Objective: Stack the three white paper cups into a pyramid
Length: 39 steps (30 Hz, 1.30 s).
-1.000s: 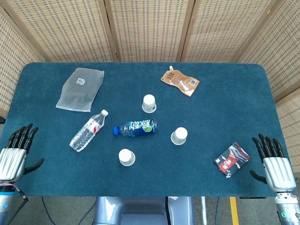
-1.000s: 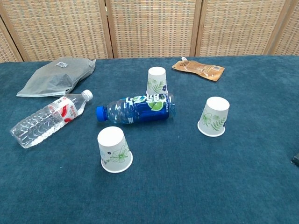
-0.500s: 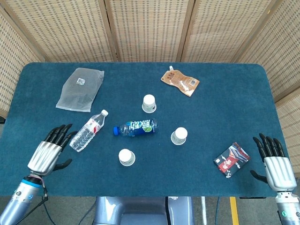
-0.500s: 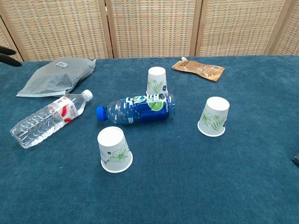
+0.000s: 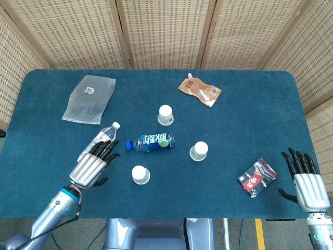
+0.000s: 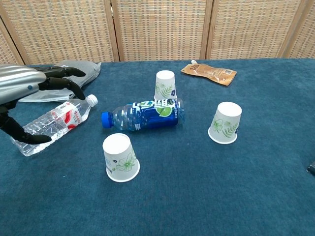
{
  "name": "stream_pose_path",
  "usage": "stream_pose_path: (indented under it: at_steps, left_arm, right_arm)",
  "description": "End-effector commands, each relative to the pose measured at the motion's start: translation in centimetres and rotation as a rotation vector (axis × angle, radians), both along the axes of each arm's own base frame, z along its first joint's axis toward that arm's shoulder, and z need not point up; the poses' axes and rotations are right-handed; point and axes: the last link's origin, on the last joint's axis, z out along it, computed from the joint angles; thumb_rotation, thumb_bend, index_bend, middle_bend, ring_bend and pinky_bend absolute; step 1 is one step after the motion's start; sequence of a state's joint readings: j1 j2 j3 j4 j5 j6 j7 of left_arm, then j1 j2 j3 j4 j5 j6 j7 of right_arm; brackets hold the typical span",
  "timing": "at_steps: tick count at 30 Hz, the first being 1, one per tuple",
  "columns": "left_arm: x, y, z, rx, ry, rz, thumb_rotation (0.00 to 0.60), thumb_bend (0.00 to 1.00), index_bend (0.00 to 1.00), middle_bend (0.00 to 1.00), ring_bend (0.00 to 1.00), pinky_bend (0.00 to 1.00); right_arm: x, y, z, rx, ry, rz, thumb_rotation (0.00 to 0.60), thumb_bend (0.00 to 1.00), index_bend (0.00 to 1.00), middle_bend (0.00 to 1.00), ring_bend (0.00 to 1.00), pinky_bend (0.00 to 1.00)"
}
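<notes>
the left hand hovers with fingers spread and empty above the clear water bottle, apparently reaching for the nearest cup, upside down in front. the blue bottle lies between it and the far cup, close to that one, and may obstruct stacking. the third cup stands apart. the right hand waits spread, empty, beside the snack box

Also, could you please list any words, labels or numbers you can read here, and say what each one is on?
None can be read.
Blue bottle: white lettering, blurred.
Clear bottle: red label, too small.
Grey bag: square code label, unreadable.
Brown pouch: print too small.
Red and black packet: print illegible.
</notes>
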<state>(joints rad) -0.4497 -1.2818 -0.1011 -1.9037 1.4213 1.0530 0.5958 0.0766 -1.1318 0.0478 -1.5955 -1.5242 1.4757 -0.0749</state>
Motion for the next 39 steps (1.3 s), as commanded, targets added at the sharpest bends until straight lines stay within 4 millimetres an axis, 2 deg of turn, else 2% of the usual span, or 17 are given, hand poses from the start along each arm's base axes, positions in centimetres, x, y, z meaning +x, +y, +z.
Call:
stream_pose_path:
  at_steps: [1,18,26,28,33,39]
  left_arm:
    - [0.8,0.5,-1.2,-0.019,0.012,-0.007,0.600,0.26,0.23,0.00,0.00,0.09]
    - [4.4,1.9,-7.1,-0.103,0.066,-0.008,0.600,0.26,0.23,0.00,0.00,0.09]
    - [5.0,2.1,-8.6,-0.113,0.084,0.008,0.600,0.27,0.24,0.00,0.00,0.09]
    - [5.1,2.0,-8.9,-0.117,0.087,0.011,0.600,0.27,0.27,0.00,0.00,0.09]
    - [5.3,1.9,-9.1,-0.111,0.086,0.008,0.600,0.31,0.45,0.00,0.00,0.10]
    - [6.0,1.9,-9.1,-0.109,0.064,0.003,0.600,0.31,0.45,0.00,0.00,0.11]
  right_arm:
    - [0.0,0.0,0.1,-0.001,-0.003,-0.001,0.600,0.15,0.07,0.00,0.00,0.06]
    - [-0.4,-0.2,0.5,0.002,-0.037,-0.010,0.600,0.15,0.07,0.00,0.00,0.06]
    - [-0.5,-0.2,0.7,0.007,-0.048,-0.012,0.600,0.15,0.07,0.00,0.00,0.06]
    - [-0.6,-0.3,0.7,0.007,-0.050,-0.013,0.600,0.15,0.07,0.00,0.00,0.06]
    - [-0.7,-0.3,0.9,0.004,-0.058,-0.014,0.600,0.15,0.07,0.00,0.00,0.06]
    - [-0.6,-0.2,0.8,0.008,-0.059,-0.011,0.600,0.15,0.07,0.00,0.00,0.06]
